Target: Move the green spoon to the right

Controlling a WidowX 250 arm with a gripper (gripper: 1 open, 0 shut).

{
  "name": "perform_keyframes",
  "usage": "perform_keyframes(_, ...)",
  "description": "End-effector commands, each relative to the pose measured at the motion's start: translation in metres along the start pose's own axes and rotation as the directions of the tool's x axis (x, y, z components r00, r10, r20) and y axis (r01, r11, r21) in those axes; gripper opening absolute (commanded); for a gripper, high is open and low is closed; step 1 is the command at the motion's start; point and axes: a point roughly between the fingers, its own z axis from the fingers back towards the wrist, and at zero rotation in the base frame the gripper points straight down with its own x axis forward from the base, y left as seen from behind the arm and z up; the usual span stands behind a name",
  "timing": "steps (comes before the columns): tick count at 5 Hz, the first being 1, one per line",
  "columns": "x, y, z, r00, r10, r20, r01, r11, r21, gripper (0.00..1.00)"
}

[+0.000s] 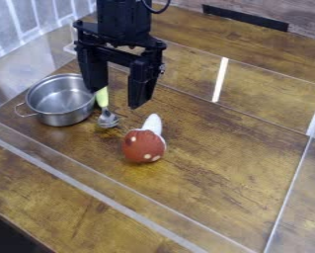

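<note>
One green spoon [105,105] lies on the wooden tabletop [212,168], its pale handle pointing up-frame and its shiny bowl nearest us, just beside the steel pot [61,99]. Over it the gripper [117,97] hangs with its jaws spread wide, gripping nothing. My worry is the tight quarters: a finger coming down could knock the pot or clip the handle and flick the spoon away. Carried rightward, the spoon could bump the toy mushroom [144,144] lying near its bowl. No labels or writing can be read anywhere.
</note>
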Motion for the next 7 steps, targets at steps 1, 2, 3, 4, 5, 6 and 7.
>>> perform_keyframes(1,0.005,0.000,-0.004,0.998,0.062,-0.016,-0.062,0.998,0.000,1.00)
perform_keyframes(2,0.013,0.019,-0.014,0.988,0.157,0.001,-0.157,0.988,-0.004,1.00)
perform_keyframes(3,0.024,0.028,-0.013,0.985,0.173,0.023,-0.173,0.985,0.002,1.00)
perform_keyframes(4,0.032,0.034,-0.015,0.980,0.198,0.028,-0.198,0.980,0.003,1.00)
perform_keyframes(5,0.038,0.039,-0.018,0.976,0.218,0.026,-0.218,0.976,0.004,1.00)
perform_keyframes(6,0.038,0.050,-0.029,0.981,0.192,0.022,-0.193,0.981,0.008,1.00)
perform_keyframes(7,0.040,0.061,-0.040,0.987,0.161,0.021,-0.162,0.987,0.006,1.00)
